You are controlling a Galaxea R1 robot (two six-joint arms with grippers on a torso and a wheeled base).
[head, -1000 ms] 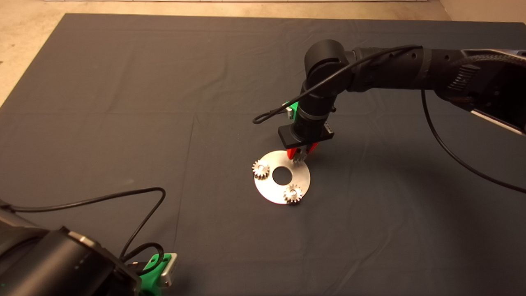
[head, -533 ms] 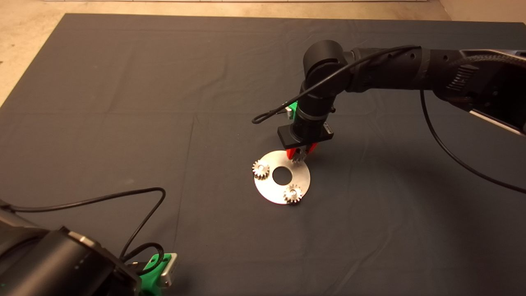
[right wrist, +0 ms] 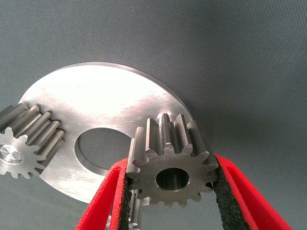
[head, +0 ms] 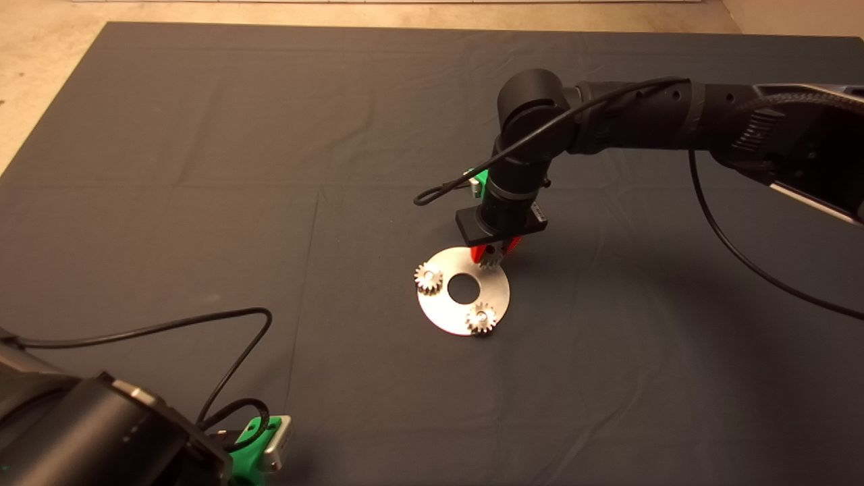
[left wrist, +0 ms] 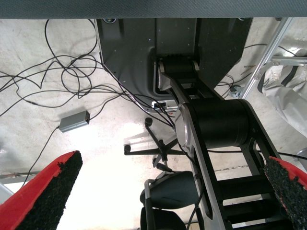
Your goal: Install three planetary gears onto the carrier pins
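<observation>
A flat shiny disc (head: 496,291) (right wrist: 110,105) lies mid-mat. Two planetary gears (head: 428,278) (head: 480,317) sit on its carrier pins; the nearer one's pin top (right wrist: 10,153) shows in its centre hole. My right gripper (head: 495,254) (right wrist: 170,165) is shut on the third planetary gear (head: 491,256) (right wrist: 165,139), held flat just above the disc's far edge. The pin under it is hidden. Another gear's teeth (right wrist: 136,213) peek out below the held one. My left gripper (head: 260,449) (left wrist: 168,191) is parked at the lower left, open, with nothing between its fingers (left wrist: 45,191).
The right arm (head: 641,125) reaches in over the mat with a looped cable (head: 439,192). A black cable (head: 202,324) trails over the mat beside the left arm. The left wrist view shows the floor, cables and the robot's base (left wrist: 172,52).
The right gripper with its gear has stayed in place over the disc's far edge. The two seated gears and the left arm have not moved.
</observation>
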